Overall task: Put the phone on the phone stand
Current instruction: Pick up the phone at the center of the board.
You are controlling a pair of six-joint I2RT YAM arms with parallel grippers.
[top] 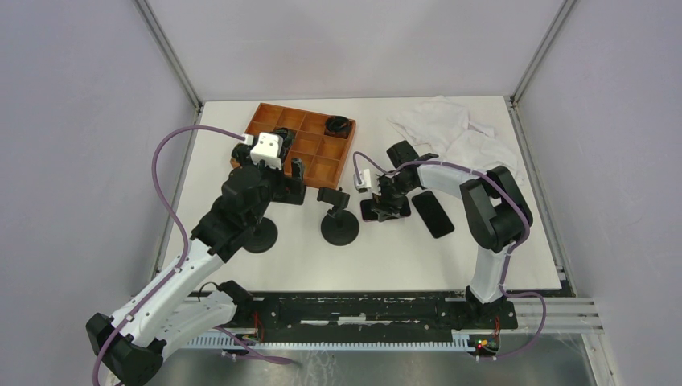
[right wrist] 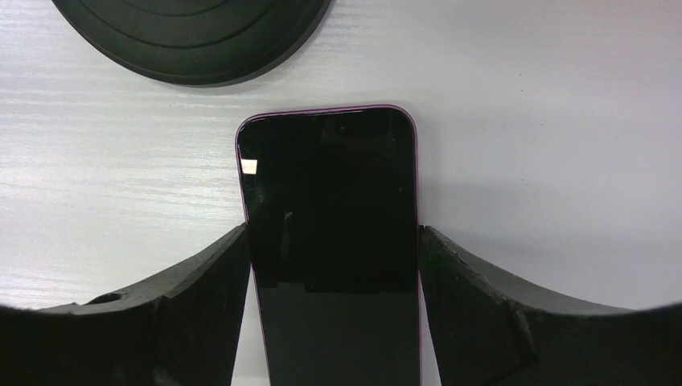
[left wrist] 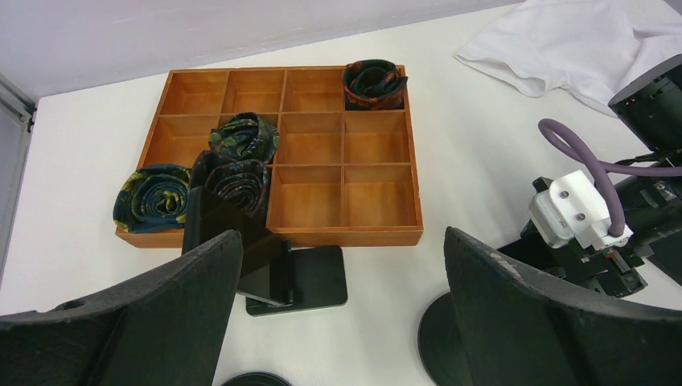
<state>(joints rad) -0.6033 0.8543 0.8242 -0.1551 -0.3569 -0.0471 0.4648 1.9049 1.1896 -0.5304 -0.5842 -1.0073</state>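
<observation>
A dark phone [right wrist: 331, 241] with a pink rim lies flat on the white table, screen up. My right gripper [right wrist: 332, 235] straddles it, and both fingertips [right wrist: 229, 265] touch its long edges. In the top view this phone [top: 371, 212] shows under the right gripper [top: 386, 201], just right of a round-based phone stand [top: 339, 223]. That stand's black base [right wrist: 193, 40] lies just beyond the phone's top end. My left gripper [left wrist: 342, 314] hangs open and holds nothing, above a rectangular stand [left wrist: 314, 277] that carries no phone.
A second loose phone [top: 433, 213] lies right of the right gripper. A wooden compartment tray [left wrist: 346, 173] with rolled ties stands at the back left. A white cloth [top: 450, 129] lies at the back right. Another round base [top: 259, 236] sits under the left arm.
</observation>
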